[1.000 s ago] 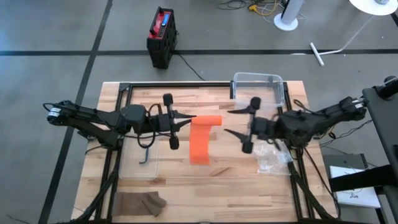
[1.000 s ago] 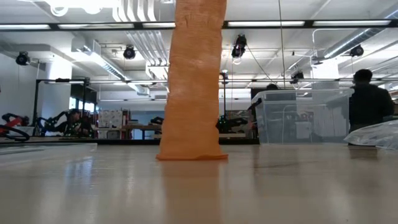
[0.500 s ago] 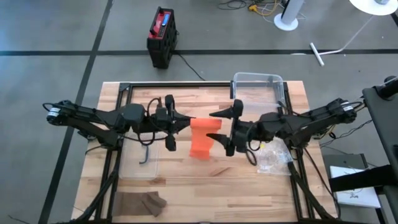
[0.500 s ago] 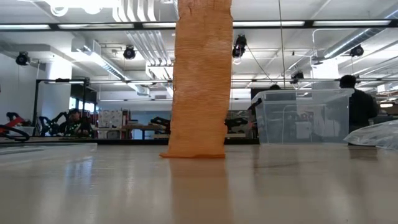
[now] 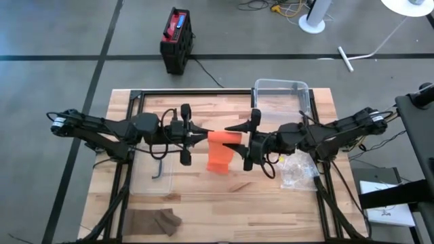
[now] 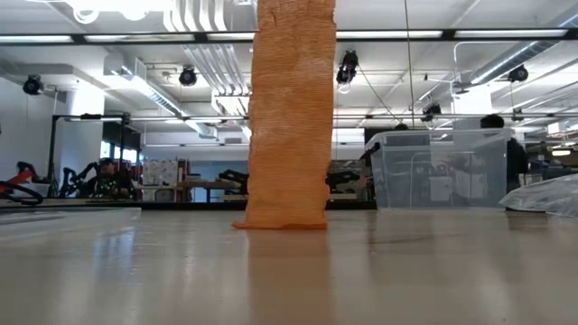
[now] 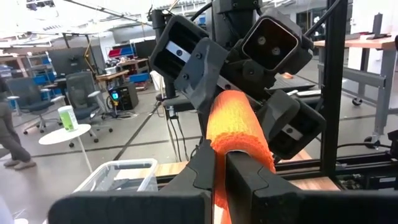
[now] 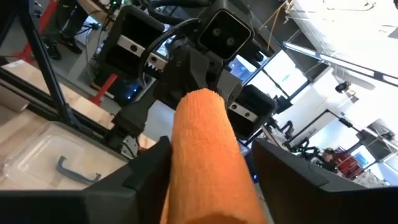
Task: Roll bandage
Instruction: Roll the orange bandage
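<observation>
The orange bandage is held above the middle of the bench, its upper end stretched between the two arms and its free tail hanging down to rest on the wood. The left gripper is clenched on one end of that upper part; in the left wrist view the cloth is seen pinched between the two dark fingers. The right gripper is set around the opposite end with its jaws parted on either side of the roll, and whether they already press the cloth cannot be told. For the rolling to go well, the rolled end should be seated squarely between the right jaws before they are tightened, the clenched end kept steady, and the tail kept slack and straight so that the turns are laid evenly. The low view alone shows that the tail hangs straight and touches the bench with its hem folded flat; the high view shows a clear bin right of centre at the far edge, a plastic bag near the right edge, and a dark cloth at the near left corner.
</observation>
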You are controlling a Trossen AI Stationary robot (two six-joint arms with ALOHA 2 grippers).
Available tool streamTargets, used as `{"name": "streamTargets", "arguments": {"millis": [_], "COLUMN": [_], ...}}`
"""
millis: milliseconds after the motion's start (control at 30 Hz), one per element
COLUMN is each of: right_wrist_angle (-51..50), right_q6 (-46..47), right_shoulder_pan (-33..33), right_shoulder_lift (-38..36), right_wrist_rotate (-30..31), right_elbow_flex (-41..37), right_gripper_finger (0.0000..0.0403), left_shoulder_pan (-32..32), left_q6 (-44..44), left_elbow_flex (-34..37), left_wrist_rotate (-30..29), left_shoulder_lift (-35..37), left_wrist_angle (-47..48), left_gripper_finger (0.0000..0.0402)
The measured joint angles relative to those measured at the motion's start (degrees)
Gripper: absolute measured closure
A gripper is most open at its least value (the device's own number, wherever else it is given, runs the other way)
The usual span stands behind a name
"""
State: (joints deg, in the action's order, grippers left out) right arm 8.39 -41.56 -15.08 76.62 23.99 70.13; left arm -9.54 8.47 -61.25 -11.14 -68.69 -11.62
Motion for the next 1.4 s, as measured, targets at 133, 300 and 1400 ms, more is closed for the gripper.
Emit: {"name": "streamTargets", "arguments": {"millis": [133,300,1400], "right_wrist_angle": [-1.16,-1.23,-8.78], "right_q6": [1.01,1.95,16.09], "right_shoulder_pan": [-0.01,-0.03,-1.78], "right_shoulder_lift": [0.04,0.02,-8.86], "right_wrist_rotate": [-0.02,-0.2,-9.46], "right_elbow_flex": [0.0,0.0,-0.02], "right_gripper_finger": [0.0226,0.0257,0.0302], "left_shoulder_pan": [0.0,-0.04,-0.9], "left_q6": [-0.18,-0.56,21.31], "left_elbow_flex": [0.0,0.0,-0.13], "left_wrist_rotate": [-0.01,0.01,11.42], "left_shoulder_lift": [0.0,0.0,0.13], "left_wrist_angle": [0.11,0.17,-6.81], "left_gripper_finger": [0.0395,0.0395,0.0347]}}
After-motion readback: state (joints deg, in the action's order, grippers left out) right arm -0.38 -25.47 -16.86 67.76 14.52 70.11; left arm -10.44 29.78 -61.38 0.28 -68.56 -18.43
